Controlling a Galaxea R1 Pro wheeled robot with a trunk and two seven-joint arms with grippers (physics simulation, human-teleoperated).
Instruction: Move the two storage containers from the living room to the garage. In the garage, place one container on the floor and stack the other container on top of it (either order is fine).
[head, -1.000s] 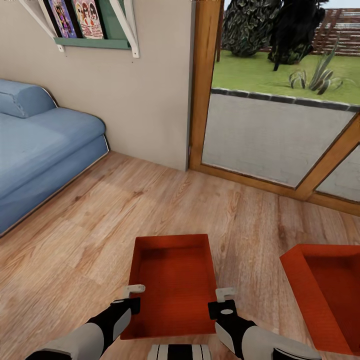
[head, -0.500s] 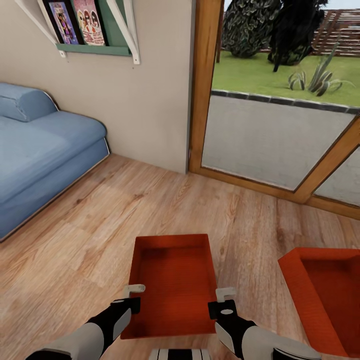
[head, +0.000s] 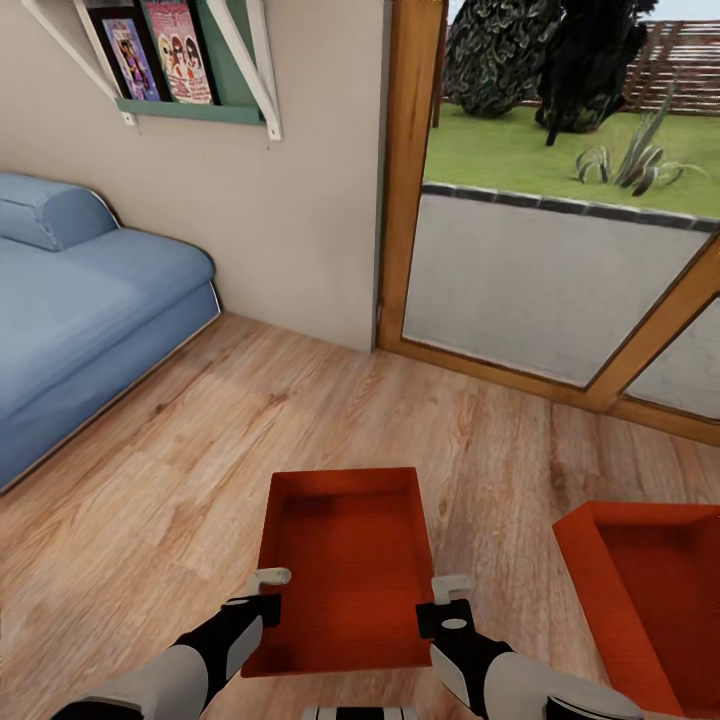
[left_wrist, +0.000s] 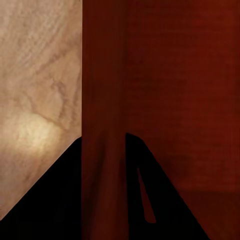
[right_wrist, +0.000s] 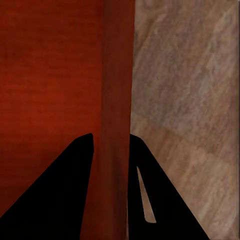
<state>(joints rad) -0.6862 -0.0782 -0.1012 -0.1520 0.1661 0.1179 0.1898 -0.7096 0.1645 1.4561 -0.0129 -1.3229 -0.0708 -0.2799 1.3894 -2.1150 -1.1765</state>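
Both grippers (head: 268, 578) (head: 452, 583) clamp orange-red plastic bin (head: 345, 560) walls | view has shifted (carrying begun, probably) | second bin (head: 650, 600) waits lower right

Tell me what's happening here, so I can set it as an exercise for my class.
A two-armed robot is in the living room, holding one orange-red storage container by both long walls. The left gripper is clamped on its left wall and the right gripper on its right wall; both wrist views show a wall pinched between the fingers. The second container sits on the wood-plank floor to the right. A blue sofa and glass doors stand ahead, so nothing has reached the garage yet.
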